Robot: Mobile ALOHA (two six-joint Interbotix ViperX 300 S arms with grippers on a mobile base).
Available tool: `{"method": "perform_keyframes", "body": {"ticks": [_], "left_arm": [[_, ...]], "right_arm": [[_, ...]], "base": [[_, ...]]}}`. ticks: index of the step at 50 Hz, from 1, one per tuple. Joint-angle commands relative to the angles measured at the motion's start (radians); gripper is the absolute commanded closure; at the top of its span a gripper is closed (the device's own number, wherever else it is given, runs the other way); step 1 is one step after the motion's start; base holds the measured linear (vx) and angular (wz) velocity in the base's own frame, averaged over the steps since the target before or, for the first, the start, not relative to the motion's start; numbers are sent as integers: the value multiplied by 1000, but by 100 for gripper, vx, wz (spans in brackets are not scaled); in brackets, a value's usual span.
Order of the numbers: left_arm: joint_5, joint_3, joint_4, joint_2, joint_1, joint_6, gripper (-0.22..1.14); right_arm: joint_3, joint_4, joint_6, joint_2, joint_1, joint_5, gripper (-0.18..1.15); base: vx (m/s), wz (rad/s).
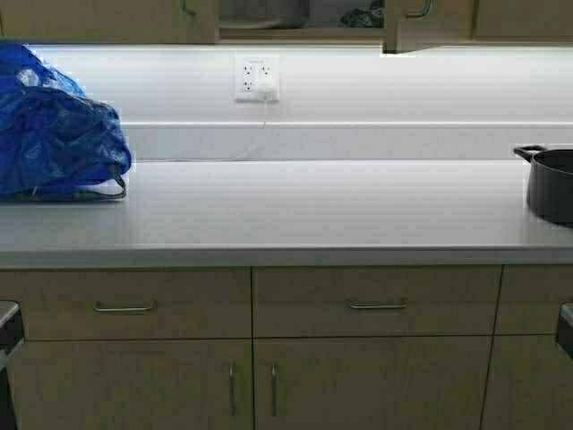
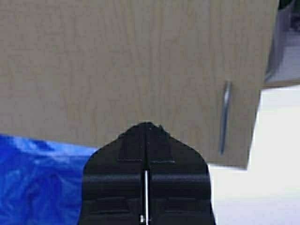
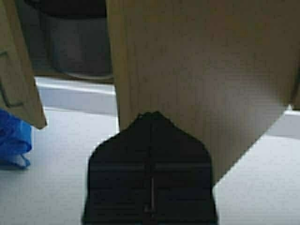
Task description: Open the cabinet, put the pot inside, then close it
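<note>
The cabinet (image 1: 161, 22) runs along the top of the high view, both doors ajar with a gap between them. In the right wrist view, the pot (image 3: 77, 44) stands inside on the shelf, its grey side showing through that gap. My left gripper (image 2: 147, 125) is shut and empty, its tip close to the face of the left door (image 2: 117, 61), beside the slim handle (image 2: 225, 117). My right gripper (image 3: 151, 114) is also shut and empty, its tip at the right door (image 3: 211, 70). Neither gripper shows in the high view.
A blue bag (image 1: 54, 125) lies on the grey counter (image 1: 295, 210) at the left. Another dark pot (image 1: 551, 184) stands at the counter's right edge, partly cut off. A wall socket (image 1: 257, 79) is on the backsplash. Base cabinets with drawers (image 1: 376, 305) are below.
</note>
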Motion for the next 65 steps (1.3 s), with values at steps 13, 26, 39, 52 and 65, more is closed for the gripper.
{"method": "perform_keyframes", "body": {"ticks": [13, 26, 39, 52, 65], "left_arm": [[-87, 170, 0, -129, 2, -2, 89], [-87, 229, 0, -193, 2, -3, 89], [-97, 290, 0, -238, -14, -20, 89], [-98, 296, 0, -229, -14, -21, 89], [-97, 318, 0, -230, -14, -28, 89]], "right_arm": [[-494, 11, -3, 443, 38, 130, 90], [-403, 6, 0, 396, 63, 133, 90], [-161, 5, -5, 221, 114, 117, 90], [-29, 5, -6, 135, 132, 121, 90], [-18, 5, -6, 124, 135, 120, 90]], "base": [[1, 2], [1, 1], [1, 1], [0, 3], [1, 3]]}}
